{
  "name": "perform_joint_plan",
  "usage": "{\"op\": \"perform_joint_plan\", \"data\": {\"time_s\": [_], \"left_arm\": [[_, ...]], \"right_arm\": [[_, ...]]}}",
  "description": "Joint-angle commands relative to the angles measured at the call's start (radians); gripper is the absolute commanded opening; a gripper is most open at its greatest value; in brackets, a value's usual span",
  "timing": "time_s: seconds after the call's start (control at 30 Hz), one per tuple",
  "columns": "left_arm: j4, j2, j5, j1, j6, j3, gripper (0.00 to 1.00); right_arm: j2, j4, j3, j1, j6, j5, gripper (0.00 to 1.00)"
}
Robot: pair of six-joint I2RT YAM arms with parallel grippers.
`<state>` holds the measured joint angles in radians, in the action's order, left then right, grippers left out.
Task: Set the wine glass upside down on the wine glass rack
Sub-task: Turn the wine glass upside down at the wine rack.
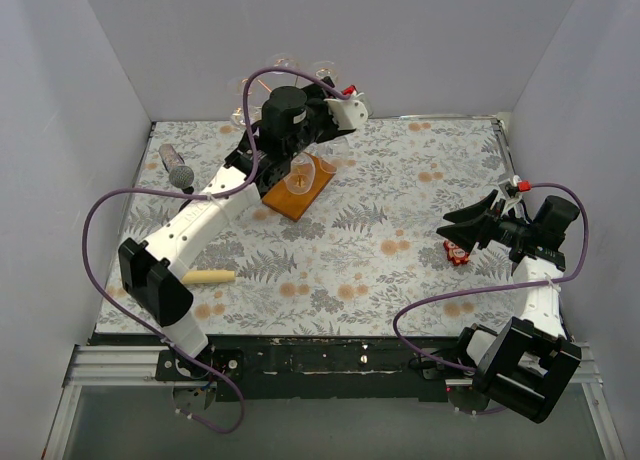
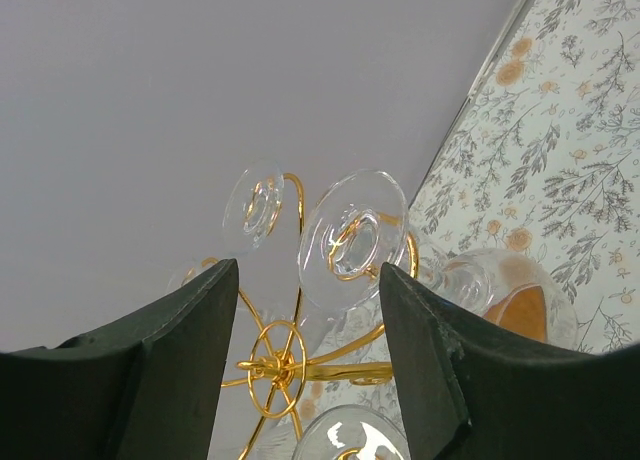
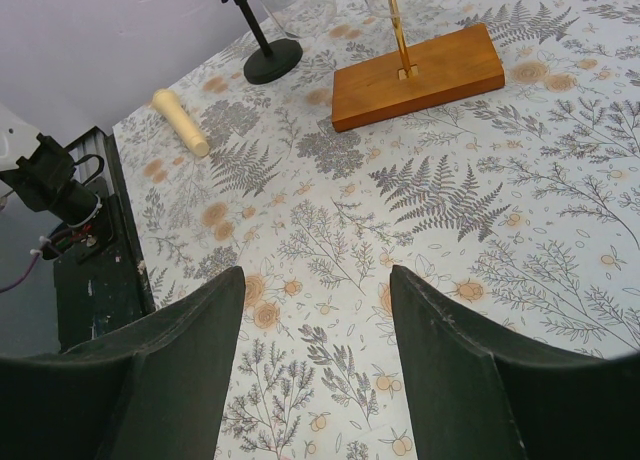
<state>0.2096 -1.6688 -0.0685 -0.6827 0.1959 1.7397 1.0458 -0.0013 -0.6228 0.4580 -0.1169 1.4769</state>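
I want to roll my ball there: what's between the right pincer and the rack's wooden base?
Just bare flowery tablecloth; the right wrist view shows it from the right pincer to the wooden base.

walls (image 1: 400,40): plain pale lilac | table (image 1: 400,180): floral cloth (ferns, orange blooms) | light: even

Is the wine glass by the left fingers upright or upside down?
Upside down: the wine glass hangs on the rack, foot uppermost, bowl down toward the table.

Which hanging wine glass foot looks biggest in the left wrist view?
The central foot, just above the left gripper's finger gap; the foot to its left is smaller, the bottom one cropped.
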Motion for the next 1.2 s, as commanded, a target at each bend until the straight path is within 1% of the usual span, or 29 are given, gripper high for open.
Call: {"op": "perform_joint_plan", "data": {"time_s": [0.0, 0.43, 0.6, 0.7, 0.87, 0.97, 1.1, 1.17], "left_arm": [[-0.007, 0.081, 0.012, 0.002, -0.021, -0.011, 0.58], [0.007, 0.101, 0.018, 0.002, -0.061, -0.014, 0.59], [-0.007, 0.124, 0.027, 0.002, -0.133, 0.003, 0.68], [-0.013, 0.144, 0.035, 0.000, -0.220, 0.024, 0.73], [-0.022, 0.221, 0.042, 0.002, -0.404, 0.031, 0.83], [-0.024, 0.302, 0.045, 0.002, -0.530, -0.012, 0.90], [-0.012, 0.426, 0.052, 0.002, -0.671, -0.101, 0.93], [0.005, 0.498, 0.046, 0.000, -0.734, -0.159, 0.95]], "right_arm": [[-0.013, 0.003, -0.015, 0.005, -0.017, 0.180, 0.68], [-0.015, 0.003, -0.014, 0.007, -0.017, 0.180, 0.68], [-0.023, 0.003, -0.015, 0.007, -0.017, 0.178, 0.68], [-0.029, 0.003, -0.020, 0.007, -0.013, 0.178, 0.68], [-0.043, -0.098, -0.044, 0.008, -0.065, 0.177, 0.68], [-0.043, -0.115, -0.055, 0.010, -0.075, 0.168, 0.68], [-0.038, -0.149, -0.097, 0.013, -0.090, 0.138, 0.68], [-0.036, -0.204, -0.126, 0.016, -0.125, 0.123, 0.68]]}}
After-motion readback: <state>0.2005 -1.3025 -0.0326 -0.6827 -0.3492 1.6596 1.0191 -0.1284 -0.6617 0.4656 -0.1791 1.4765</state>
